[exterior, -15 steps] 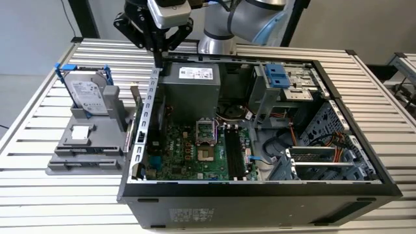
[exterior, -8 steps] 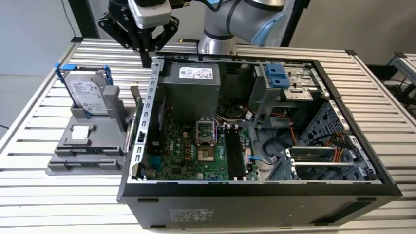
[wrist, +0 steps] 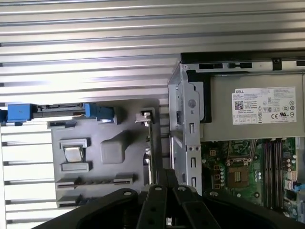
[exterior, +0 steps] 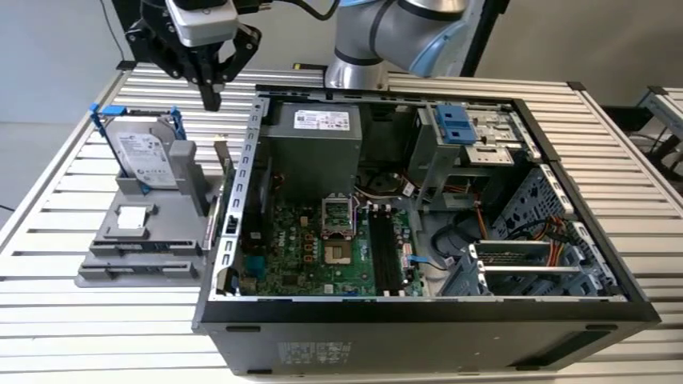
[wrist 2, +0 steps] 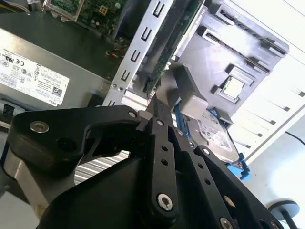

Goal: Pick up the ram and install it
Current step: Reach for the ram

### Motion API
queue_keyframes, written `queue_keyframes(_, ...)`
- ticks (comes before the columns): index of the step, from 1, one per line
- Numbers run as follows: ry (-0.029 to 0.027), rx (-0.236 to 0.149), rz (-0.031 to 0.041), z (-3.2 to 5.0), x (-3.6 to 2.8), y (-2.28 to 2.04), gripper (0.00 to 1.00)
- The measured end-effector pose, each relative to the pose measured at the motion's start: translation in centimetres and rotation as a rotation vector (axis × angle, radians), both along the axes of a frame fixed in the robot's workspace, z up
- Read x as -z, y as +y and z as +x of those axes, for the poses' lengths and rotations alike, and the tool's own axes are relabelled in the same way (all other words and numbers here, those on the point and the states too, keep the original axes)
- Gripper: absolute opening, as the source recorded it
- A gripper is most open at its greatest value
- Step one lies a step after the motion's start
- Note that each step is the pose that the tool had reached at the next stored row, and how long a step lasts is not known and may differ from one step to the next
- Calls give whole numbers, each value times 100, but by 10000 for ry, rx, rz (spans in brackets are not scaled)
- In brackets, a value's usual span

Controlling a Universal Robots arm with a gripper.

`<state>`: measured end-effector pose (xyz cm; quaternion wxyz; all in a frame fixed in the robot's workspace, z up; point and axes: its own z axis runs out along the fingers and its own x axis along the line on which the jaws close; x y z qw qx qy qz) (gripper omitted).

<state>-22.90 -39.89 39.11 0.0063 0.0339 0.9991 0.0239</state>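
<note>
Hovering over the grey holder (exterior: 144, 240) on the slatted worktop (exterior: 64, 320), with jaws pressed together and nothing between them. Looking straight down at an expansion card, stood on edge along the holder's side nearest the open computer case (exterior: 427, 312), just below the jaws and clear of them. Sharing that holder with an upright hard drive (exterior: 139, 152).

A slatted metal table (exterior: 96, 336) carries an open computer case (exterior: 427, 336) beside a grey parts stand (exterior: 139, 256).
</note>
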Motion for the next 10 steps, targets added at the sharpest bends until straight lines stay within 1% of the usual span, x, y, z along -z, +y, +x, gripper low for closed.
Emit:
queue_keyframes(2, 66, -2, -1, -66, 0, 0, 0)
queue_keyframes(3, 79, -1, 0, -105, 0, 0, 0)
queue_keyframes(6, 99, -8, 0, -212, 1, 0, 0)
queue_keyframes(10, 116, -42, -1, -333, 4, 0, 0)
